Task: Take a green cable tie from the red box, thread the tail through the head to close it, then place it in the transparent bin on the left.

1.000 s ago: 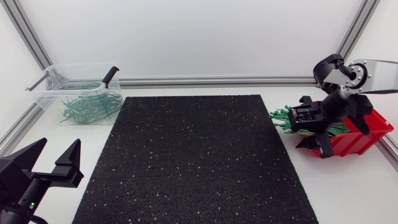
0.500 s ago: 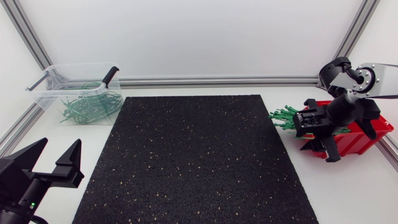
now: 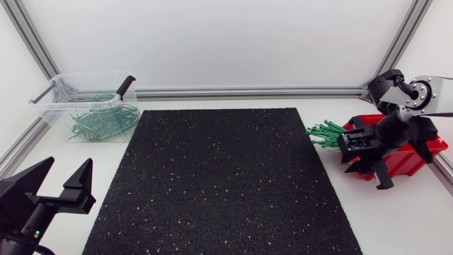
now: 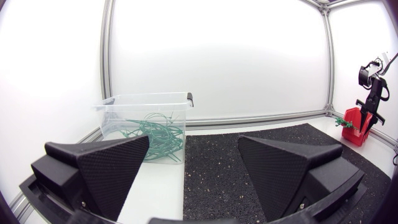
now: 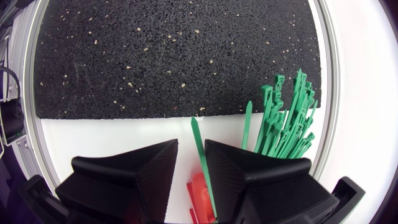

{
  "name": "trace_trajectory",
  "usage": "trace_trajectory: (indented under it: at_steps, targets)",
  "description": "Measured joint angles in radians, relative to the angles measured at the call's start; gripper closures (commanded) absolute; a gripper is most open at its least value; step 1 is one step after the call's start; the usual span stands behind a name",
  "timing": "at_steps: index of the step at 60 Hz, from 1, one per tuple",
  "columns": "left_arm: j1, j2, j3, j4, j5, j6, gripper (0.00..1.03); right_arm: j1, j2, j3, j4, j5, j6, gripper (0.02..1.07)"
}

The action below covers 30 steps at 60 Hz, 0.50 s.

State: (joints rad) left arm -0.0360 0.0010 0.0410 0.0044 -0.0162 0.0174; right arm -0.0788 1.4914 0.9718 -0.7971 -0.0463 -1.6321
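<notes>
At the lower left of the head view the left gripper [image 3: 69,163] rests off the mat [image 3: 226,184], its fingers spread wide and holding nothing. At the right edge of that view the right gripper [image 5: 191,144] hangs over the front of the red box [image 3: 414,152]. Its fingers are drawn narrow, and one tie [image 5: 198,146] lies between them, not yet pinched, its free end pointing ahead toward the mat. The rest of the ties [image 5: 286,118] fan out of the box just beside it.

The step in hand looks like closing on this tie to grasp it. The lift should go straight up so the neighbouring ties are not dragged along. The grip would sit low on the strap, so the long free end may swing, and a slow carry to the middle of the mat would suit. The left gripper would then need to take hold near the other end for threading.

The bin [image 3: 49,110] waits at the upper left, with loops [image 3: 102,120] in it.
</notes>
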Motion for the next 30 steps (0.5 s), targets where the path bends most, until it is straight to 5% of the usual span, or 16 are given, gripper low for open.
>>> trace_trajectory:
  at_steps: [30]
  targets:
    - [0.000, 0.000, 0.000, 0.000, 0.000, 0.000, 0.03, -0.042, -0.001, -0.001, 0.001, 0.018, -0.061, 0.89]
